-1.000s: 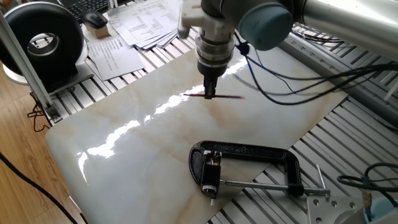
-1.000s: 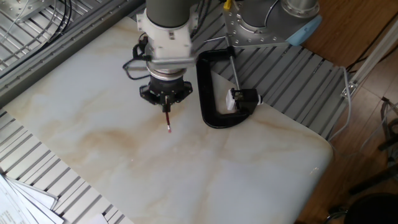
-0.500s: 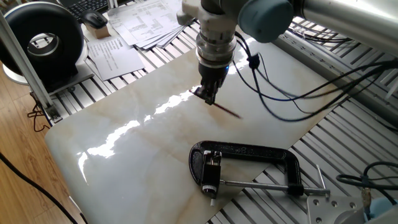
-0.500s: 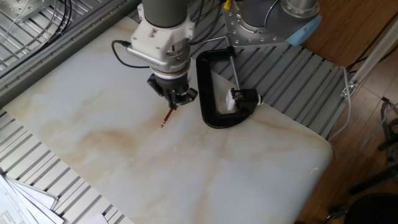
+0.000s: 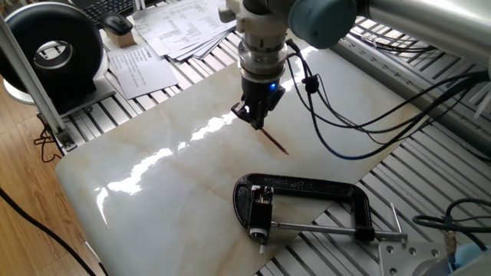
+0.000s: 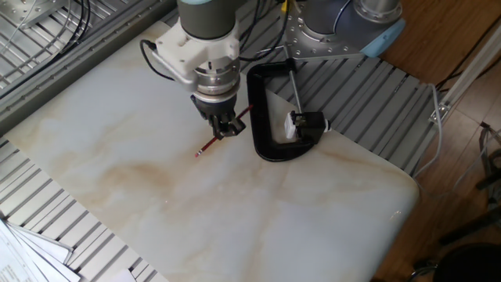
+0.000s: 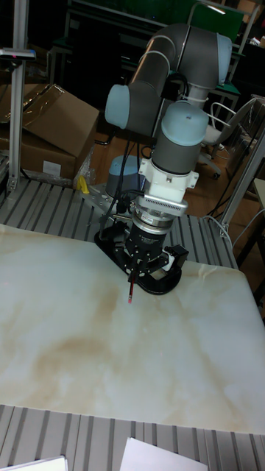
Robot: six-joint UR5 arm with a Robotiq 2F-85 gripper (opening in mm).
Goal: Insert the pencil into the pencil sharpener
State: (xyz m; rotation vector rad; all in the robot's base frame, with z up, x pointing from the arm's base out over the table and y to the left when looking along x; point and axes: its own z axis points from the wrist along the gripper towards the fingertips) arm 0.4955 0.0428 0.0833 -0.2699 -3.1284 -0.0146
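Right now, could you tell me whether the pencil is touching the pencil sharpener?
Apart. One fixed view shows the pencil in the gripper, with bare marble between it and the pencil sharpener.

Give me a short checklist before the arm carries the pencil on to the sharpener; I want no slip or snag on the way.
1. Pencil gripped by the tool: ok, jaws shut on it.
2. Pencil lifted off the marble slab: cannot tell.
3. Pencil sharpener fixed: ok, held in the black C-clamp.
4. Pencil lined up with the sharpener: not ok, it is away from the sharpener.
5. Sharpener's hole facing the pencil: cannot tell.
6. Black cables away from the clamp: ok.
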